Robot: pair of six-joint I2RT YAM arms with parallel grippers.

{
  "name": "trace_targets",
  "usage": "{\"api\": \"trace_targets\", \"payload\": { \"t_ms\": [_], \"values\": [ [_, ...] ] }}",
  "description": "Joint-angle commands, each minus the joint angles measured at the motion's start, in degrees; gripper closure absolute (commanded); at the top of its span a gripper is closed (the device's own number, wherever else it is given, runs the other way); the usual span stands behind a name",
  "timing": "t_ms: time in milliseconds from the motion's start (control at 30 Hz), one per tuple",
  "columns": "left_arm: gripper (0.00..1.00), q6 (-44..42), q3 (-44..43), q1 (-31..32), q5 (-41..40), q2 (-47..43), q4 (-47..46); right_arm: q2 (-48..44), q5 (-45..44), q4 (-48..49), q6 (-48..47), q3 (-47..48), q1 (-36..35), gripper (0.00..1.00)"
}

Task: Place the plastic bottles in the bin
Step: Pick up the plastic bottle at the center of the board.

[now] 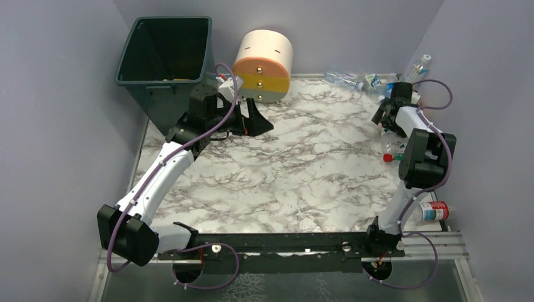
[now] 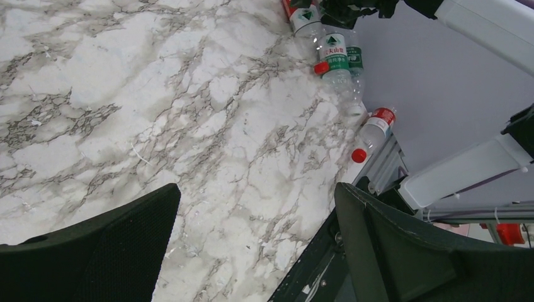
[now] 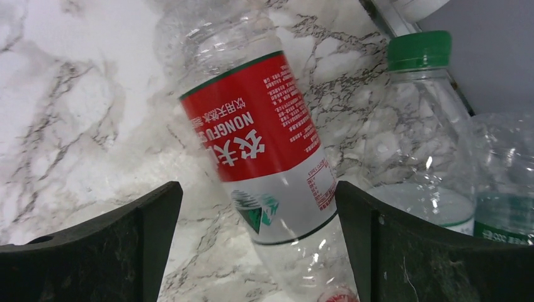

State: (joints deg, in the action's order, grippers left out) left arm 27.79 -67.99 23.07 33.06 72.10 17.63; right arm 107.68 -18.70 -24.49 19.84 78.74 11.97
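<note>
Nearest, the black rail (image 1: 283, 242) carries both arm bases at the counter's (image 1: 302, 163) near edge. At the far left corner stands the bin (image 1: 162, 82). Just right of the bin, the left hand (image 2: 255, 245) hangs above bare marble, fingers spread wide, holding nothing. Further right of the bin lies the round drawer unit (image 1: 264, 63). Well right of the bin, across the counter, the plastic bottles (image 1: 368, 82) lie scattered by the walls. There the right hand (image 3: 258, 248) is spread wide astride a red-labelled bottle (image 3: 252, 145) lying on the marble. Whether its pads touch it I cannot tell. A green-capped bottle (image 3: 419, 119) lies just beside that one.
</note>
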Motion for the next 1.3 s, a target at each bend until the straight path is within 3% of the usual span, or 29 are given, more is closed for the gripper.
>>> {"api": "trace_targets", "payload": {
  "t_ms": [0,233,333,500,833,1267],
  "values": [
    [0.01,-0.12,0.66,0.20,1.36,-1.87,-1.80,4.81,1.21,-1.06,0.29,3.49,0.25,0.07],
    [0.01,0.25,0.52,0.21,0.90,-1.46,-1.58,7.69,4.68,-1.41,1.91,3.68,0.25,0.23],
    [0.01,0.25,0.69,0.21,0.65,-0.94,-1.56,6.71,6.75,-0.14,2.60,1.60,0.25,0.36],
    [0.01,0.07,1.79,0.20,0.15,-0.17,-1.59,2.29,11.40,4.51,2.90,-5.16,0.12,0.44],
    [0.01,3.58,7.26,1.96,1.46,1.18,-6.04,-11.99,23.64,11.56,4.40,-18.22,-2.81,0.46],
    [0.01,8.43,9.75,6.28,-0.65,2.13,-5.96,-32.29,40.44,12.03,10.96,-27.95,-14.41,0.45]
  ]
}}
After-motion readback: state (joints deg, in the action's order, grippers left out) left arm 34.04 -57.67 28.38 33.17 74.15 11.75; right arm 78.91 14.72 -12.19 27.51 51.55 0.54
